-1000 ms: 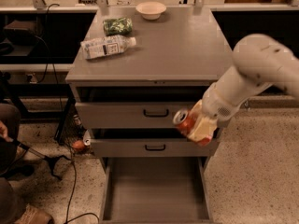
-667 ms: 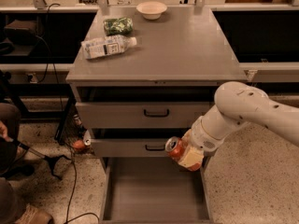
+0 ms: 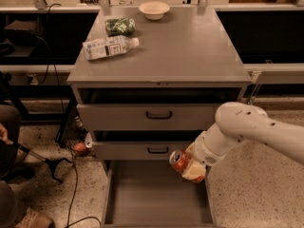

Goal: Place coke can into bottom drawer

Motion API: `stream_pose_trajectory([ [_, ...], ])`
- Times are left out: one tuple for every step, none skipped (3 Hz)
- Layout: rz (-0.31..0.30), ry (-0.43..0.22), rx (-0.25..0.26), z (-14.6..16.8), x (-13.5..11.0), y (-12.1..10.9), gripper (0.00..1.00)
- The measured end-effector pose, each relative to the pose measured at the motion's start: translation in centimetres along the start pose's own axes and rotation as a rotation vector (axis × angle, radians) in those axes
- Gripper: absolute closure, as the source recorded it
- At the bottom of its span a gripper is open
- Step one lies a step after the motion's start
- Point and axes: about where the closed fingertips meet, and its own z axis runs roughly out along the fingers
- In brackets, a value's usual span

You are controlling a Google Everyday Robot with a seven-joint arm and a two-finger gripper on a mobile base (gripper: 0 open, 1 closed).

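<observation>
clamped tight in the pale two-finger gripper [image 3: 193, 169] – a small red aluminium coke can [image 3: 178, 160], tilted, silver top leftward – hanging over the right side of the pulled-out grey metal bottom drawer [image 3: 147, 196].

Your gripper [image 3: 186, 166], over the right side of the smooth, matt grey metal bottom drawer [image 3: 152, 196], clasps the small glossy red aluminium coke can [image 3: 177, 159]. On the far left, the clear plastic bottle [image 3: 109, 47] carries a white label [image 3: 100, 49].
</observation>
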Motion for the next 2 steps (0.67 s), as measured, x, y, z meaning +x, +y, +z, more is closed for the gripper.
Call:
stream_pose_trajectory([
  [0.003, -0.013, 0.041, 4.3, 2.7, -0.6, 1.0],
  [0.027, -0.044, 0.083, 9.4, 5.5, -1.8, 1.0],
])
